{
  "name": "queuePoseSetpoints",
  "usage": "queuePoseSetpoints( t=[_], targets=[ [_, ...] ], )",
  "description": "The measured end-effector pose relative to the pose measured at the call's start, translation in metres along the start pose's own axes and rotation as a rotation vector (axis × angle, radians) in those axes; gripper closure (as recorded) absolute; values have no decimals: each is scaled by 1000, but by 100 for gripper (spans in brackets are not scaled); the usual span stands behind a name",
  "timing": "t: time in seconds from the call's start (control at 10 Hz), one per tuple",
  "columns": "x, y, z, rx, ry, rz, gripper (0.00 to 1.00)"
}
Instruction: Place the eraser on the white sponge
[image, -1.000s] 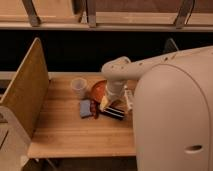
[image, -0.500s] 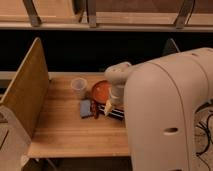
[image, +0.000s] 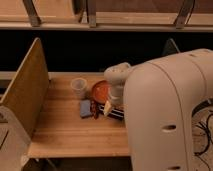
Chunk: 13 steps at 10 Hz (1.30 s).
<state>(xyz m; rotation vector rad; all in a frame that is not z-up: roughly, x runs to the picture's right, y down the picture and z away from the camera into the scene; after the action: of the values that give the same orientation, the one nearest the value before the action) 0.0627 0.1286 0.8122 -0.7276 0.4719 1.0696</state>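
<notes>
- Compared with a second ago, the white arm (image: 165, 115) fills slightly less of the view. Its bulk has swung left and now hides the whole right side of the counter (image: 65, 132). It has barely shifted in the last half second.
- The rounded wrist joint (image: 118, 75) sits a little lower than before, over the middle of the counter near the far edge.
- The cup, the bowl and the sponge lie where they lay in the earlier frames.
- The gripper (image: 107, 107) hangs below the wrist joint, low over the middle of the counter, with a pale yellowish tip showing. Whether it is wide, narrow or holding anything cannot be told.
- The white sponge (image: 86, 108) is a flat, soft-looking rectangular pad that reads pale grey-blue in this light. It lies flat near the middle of the counter, left of the gripper.
- The eraser (image: 95, 106) seems to be the small dark block just beside the sponge's right edge, between the sponge and the gripper. It is beside the sponge, not on it.
- A dark striped object (image: 117, 113) lies just right of the gripper, partly under the arm. Its shape cannot be made out.
- A round, glossy orange-red bowl (image: 100, 90) stands toward the far edge, partly behind the wrist.
- A small translucent cup (image: 78, 86) stands upright just left of the bowl.
- The counter is of pale wooden planks with a smooth face. An upright wooden panel (image: 27, 85) of the same tone runs along its left edge.
</notes>
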Motion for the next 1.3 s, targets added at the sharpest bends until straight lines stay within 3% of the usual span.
queuePoseSetpoints(
  t=[0.3, 0.4, 0.7, 0.9, 1.1, 1.3],
  targets=[
    [-4, -11, 6, 0, -15, -123, 24],
    [-4, -15, 6, 1, -20, -133, 24],
    [-5, -12, 7, -3, -20, -137, 24],
    [0, -20, 23, -4, 5, -87, 24],
    [0, -42, 31, 48, 16, -69, 24],
    [-14, -50, 28, 109, -3, -116, 24]
  ],
)
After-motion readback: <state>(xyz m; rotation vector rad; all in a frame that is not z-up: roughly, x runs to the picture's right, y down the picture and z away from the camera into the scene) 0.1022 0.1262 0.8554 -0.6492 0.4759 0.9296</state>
